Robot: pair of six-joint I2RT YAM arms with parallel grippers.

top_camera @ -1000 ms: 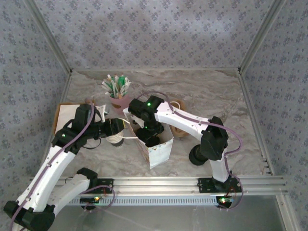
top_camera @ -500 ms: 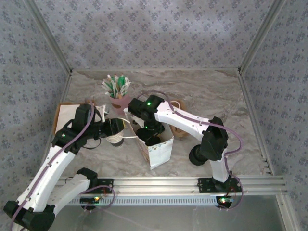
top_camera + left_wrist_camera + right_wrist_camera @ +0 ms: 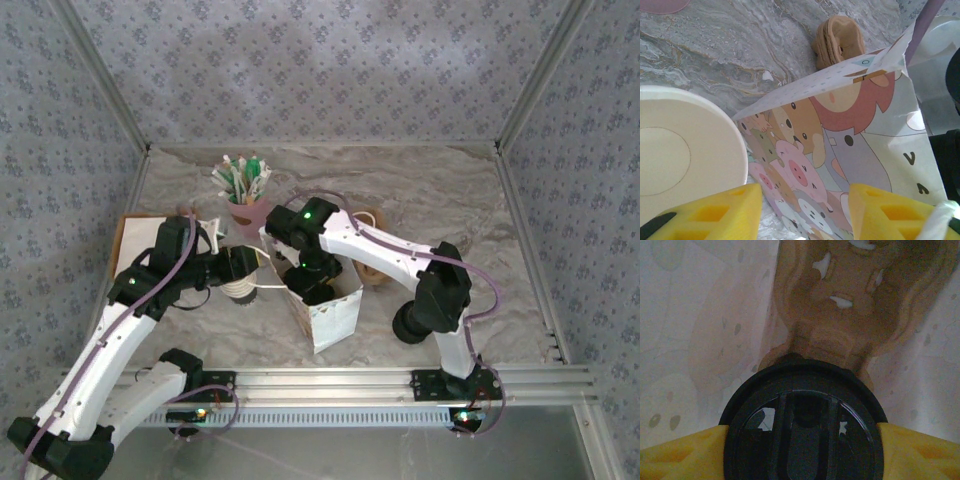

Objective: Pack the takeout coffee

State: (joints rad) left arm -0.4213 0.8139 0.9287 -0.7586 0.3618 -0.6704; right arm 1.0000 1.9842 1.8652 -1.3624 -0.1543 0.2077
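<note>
Marble table. A printed paper bag stands open about mid-width, close to the near edge.

The right arm reaches down into the bag mouth. Right gripper is clamped on the takeout coffee, yellow fingers pressed on both sides just under the black lid. The cup body is hidden beneath the lid. The cup is inside the bag, above a brown pulp carrier at the bag floor. Can't tell if it touches the carrier yet.

Left gripper is half open and grips nothing. It faces the bag's cartoon side, with the stack of white cups just beside its left finger. A second pulp carrier lies on the table behind the bag. The pink cup of sticks is toward the far edge.

Step in hand, as I judge it: seat the cup in the bag.
- Lower straight down and keep the cup upright.
- Aim the base at a carrier well, not a ridge.
- Release only once the base is supported.
- Open the fingers just enough, since the bag walls are close and thin and could tip or tear.
- Retreat vertically so the fingers don't catch the lid rim.
- The left gripper could steady the bag.
</note>
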